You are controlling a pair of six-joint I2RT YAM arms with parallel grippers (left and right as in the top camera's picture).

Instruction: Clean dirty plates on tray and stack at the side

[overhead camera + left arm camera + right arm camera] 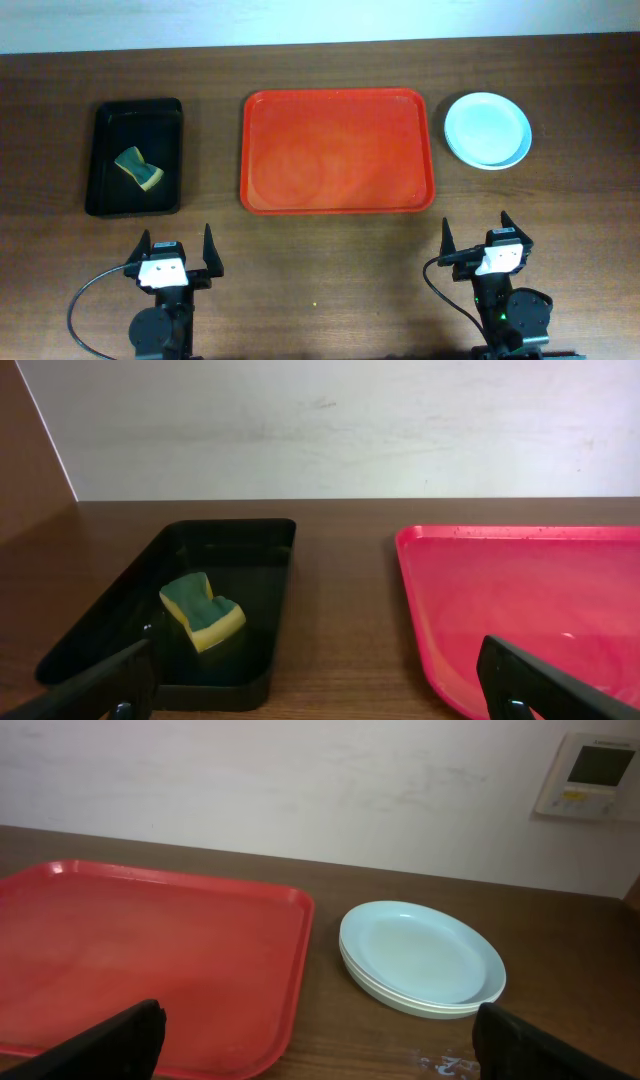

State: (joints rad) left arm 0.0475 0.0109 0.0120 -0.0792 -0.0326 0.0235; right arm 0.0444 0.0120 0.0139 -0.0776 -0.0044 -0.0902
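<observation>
The plates (487,130) sit in a stack on the table to the right of the red-orange tray (338,150), a pale mint-blue one on top; the stack also shows in the right wrist view (422,957). The tray holds no plates; its left part shows in the left wrist view (520,600) and it fills the left of the right wrist view (140,950). My left gripper (175,255) is open and empty near the front edge, below the black tray. My right gripper (488,240) is open and empty at the front, below the plates.
A smaller black tray (136,157) at the left holds a yellow-and-green sponge (139,169), also in the left wrist view (203,609). A wall thermostat (594,775) hangs at the back right. A pale smear marks the table near the plates (440,1065).
</observation>
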